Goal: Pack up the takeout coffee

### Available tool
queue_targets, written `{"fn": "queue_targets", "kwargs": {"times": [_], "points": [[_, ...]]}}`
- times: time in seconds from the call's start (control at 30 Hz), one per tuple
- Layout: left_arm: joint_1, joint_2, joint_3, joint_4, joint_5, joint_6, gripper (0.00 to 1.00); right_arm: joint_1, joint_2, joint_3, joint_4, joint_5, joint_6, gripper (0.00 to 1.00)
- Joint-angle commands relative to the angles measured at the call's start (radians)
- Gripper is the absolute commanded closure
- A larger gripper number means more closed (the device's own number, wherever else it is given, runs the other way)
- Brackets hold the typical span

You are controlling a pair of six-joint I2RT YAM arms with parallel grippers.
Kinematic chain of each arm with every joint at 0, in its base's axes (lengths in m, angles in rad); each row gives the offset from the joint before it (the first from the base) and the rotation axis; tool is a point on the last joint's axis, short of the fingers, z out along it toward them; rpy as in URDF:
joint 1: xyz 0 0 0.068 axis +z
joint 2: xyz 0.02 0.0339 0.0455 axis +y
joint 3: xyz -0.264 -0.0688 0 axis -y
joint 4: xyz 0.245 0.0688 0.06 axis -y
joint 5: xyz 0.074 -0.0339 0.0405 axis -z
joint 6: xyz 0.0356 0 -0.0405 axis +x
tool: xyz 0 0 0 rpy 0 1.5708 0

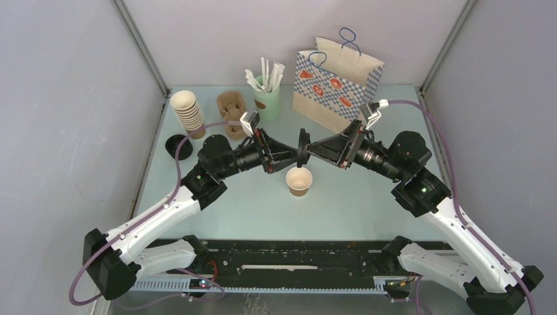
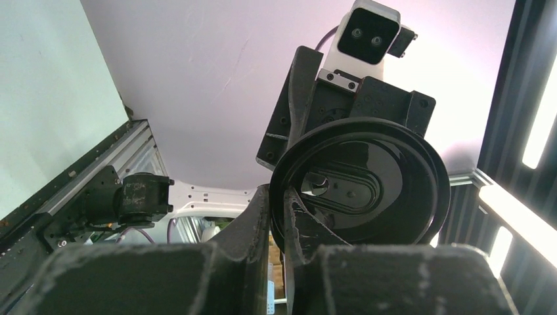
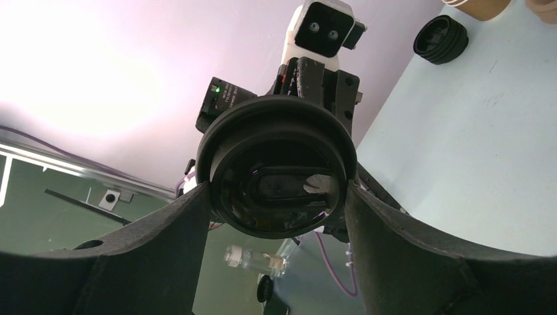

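Takeout coffee cup [image 1: 299, 182] is standing upright and lidless on the table [image 1: 368, 197], midway between the two arms; its black lid [image 1: 303, 149] is hanging on edge in the air well above it. Left end effector [image 1: 297, 156] is pinching the lid's rim between nearly closed fingers [image 2: 259, 216]; right end effector [image 1: 310, 152] is gripping the same lid across its width, fingers [image 3: 190, 230] spread and pressing on opposite edges; a patterned paper bag [image 1: 338, 82] is standing behind them.

walls [image 1: 66, 98]: plain grey, three sides | table [image 1: 368, 203]: pale green top | light strips [image 2: 538, 118]: bright, at right
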Motion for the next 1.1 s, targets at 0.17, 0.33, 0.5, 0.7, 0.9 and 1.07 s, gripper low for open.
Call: {"fn": "queue_targets", "kwargs": {"times": [0.17,0.33,0.5,0.7,0.9,1.07], "points": [[-0.006,-0.03,-0.004,-0.038,-0.014,0.046,0.84,0.013,0.012,0.002,0.026,0.017,0.0,0.28],[-0.003,-0.06,-0.006,-0.116,-0.05,0.088,0.62,0.013,0.006,0.002,0.008,0.025,-0.011,0.28],[0.068,-0.2,-0.053,-0.397,-0.148,0.183,0.33,-0.01,-0.004,0.002,-0.121,0.056,-0.08,0.28],[0.205,-0.38,-0.063,-0.838,-0.268,0.343,0.11,-0.041,0.066,0.06,-0.414,0.157,-0.357,0.32],[0.206,-0.416,0.008,-1.029,-0.347,0.47,0.07,0.013,0.347,0.253,-0.736,0.338,-0.587,0.33],[0.206,-0.405,0.029,-1.068,-0.355,0.503,0.07,0.072,0.538,0.394,-0.844,0.453,-0.7,0.32]]}}
